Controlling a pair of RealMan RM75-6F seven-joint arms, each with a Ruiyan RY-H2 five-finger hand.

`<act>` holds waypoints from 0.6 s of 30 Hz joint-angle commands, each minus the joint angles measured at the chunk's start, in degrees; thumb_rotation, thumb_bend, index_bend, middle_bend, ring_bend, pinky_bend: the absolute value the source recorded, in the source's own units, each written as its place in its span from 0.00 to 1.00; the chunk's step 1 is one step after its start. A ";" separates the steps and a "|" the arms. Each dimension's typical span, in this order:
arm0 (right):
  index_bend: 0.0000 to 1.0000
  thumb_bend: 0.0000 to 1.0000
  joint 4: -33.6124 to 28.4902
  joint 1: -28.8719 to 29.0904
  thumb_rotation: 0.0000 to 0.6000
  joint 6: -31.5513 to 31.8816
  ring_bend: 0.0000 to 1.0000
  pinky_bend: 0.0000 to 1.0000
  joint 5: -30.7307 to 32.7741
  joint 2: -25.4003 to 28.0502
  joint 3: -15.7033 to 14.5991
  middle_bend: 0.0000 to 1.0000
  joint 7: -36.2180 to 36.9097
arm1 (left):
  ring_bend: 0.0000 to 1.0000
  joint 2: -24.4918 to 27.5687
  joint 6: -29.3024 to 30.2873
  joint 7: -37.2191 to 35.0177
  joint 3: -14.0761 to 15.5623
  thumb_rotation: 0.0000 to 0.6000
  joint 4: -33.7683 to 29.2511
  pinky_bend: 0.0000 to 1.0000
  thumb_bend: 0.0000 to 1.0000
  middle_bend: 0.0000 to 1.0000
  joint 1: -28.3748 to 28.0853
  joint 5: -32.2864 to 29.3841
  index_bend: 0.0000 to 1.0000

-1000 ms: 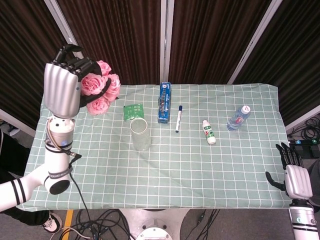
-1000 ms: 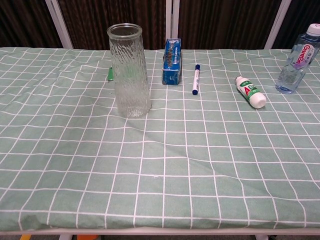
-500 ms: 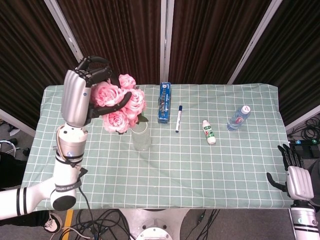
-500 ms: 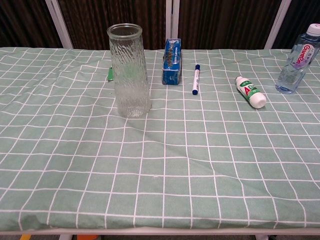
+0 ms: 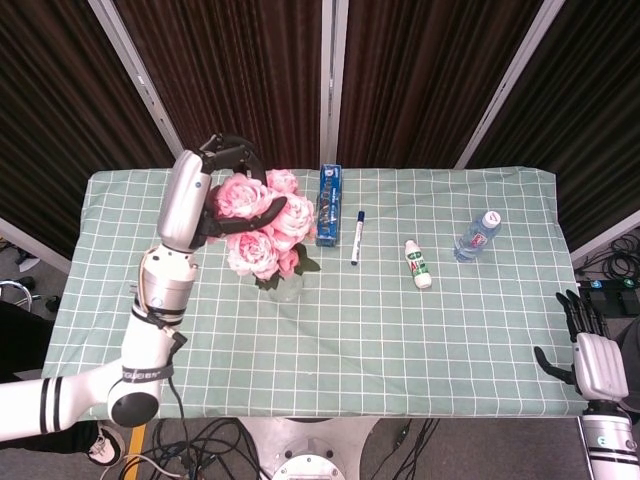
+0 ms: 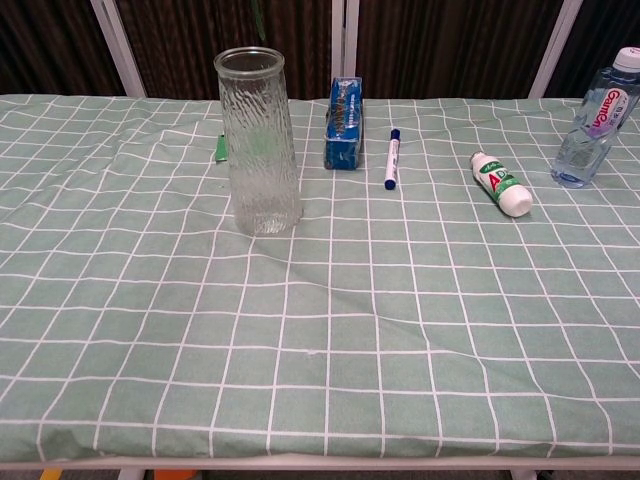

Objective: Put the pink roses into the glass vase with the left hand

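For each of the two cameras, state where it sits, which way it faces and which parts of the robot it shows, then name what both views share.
Head view: sits high, looks steeply down on the whole table; shows the left robot hand holding the pink roses over the glass vase, and the right robot hand off the table's corner.
Chest view: sits low at the table's near edge, faces across it towards the curtains; shows nothing of the robot.
Shared: glass vase, blue box, marker, two bottles.

Even, bright overhead light, soft faint shadows, dark backdrop, both views sharp throughout.
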 commanded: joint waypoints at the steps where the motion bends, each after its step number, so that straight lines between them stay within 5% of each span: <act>1: 0.00 0.22 0.41 0.01 1.00 -0.30 0.00 0.00 0.22 -0.14 0.00 0.00 0.35 | 0.75 -1.56 -0.81 -1.30 0.35 1.00 2.42 0.36 0.26 0.70 -1.00 -1.16 0.65; 18: 0.00 0.22 2.07 0.22 1.00 -0.76 0.00 0.00 0.05 -0.71 0.28 0.00 1.42 | 0.75 -7.26 -3.22 -4.52 6.53 1.00 12.64 0.36 0.26 0.70 -0.92 -0.86 0.65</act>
